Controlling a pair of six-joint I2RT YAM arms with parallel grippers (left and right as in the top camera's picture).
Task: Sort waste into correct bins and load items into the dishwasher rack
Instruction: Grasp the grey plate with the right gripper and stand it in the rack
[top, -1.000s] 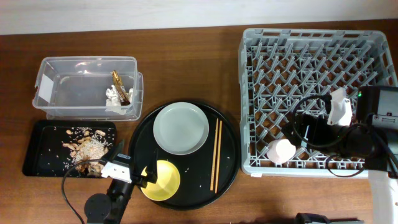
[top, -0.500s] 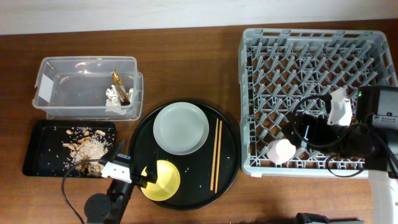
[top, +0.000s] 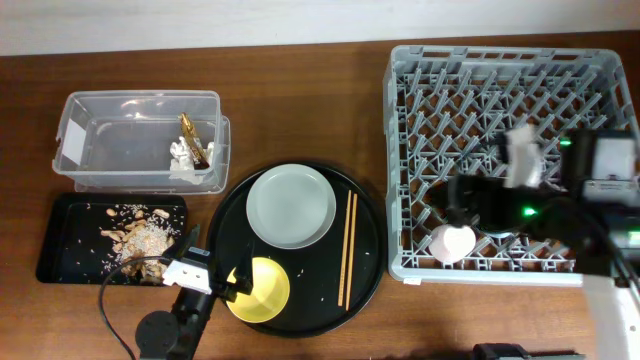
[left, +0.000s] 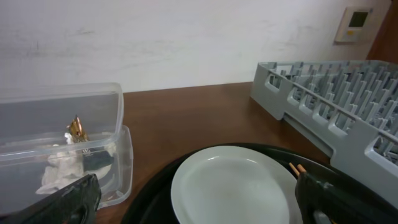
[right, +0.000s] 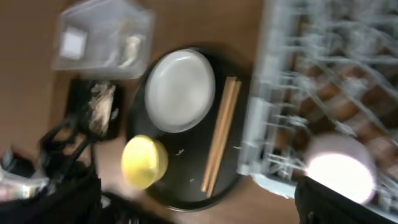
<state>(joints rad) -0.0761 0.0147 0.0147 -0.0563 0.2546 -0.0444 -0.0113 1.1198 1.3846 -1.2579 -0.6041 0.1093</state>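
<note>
The grey dishwasher rack (top: 500, 100) fills the right side. A pink cup (top: 452, 243) sits in its front left part and also shows in the right wrist view (right: 339, 165). My right gripper (top: 457, 207) hovers over the rack just behind the cup, open and empty (right: 199, 205). My left gripper (top: 215, 282) is open and empty (left: 199, 210) at the front of the round black tray (top: 370, 270), next to the yellow bowl (top: 259, 288). The grey plate (top: 291, 205) and the chopsticks (top: 348, 250) lie on that tray. The light-blue cup is partly in view beneath my right gripper.
The clear tub (top: 140, 140) at the back left holds white tissue (top: 180, 152) and the gold wrapper (top: 192, 138). The shallow black tray (top: 70, 240) in front of it holds food scraps (top: 140, 235). Bare brown table lies between the tub and the rack.
My right arm has shifted left over the rack and is blurred by motion. The pink cup has stayed in place. My left arm has not moved.
</note>
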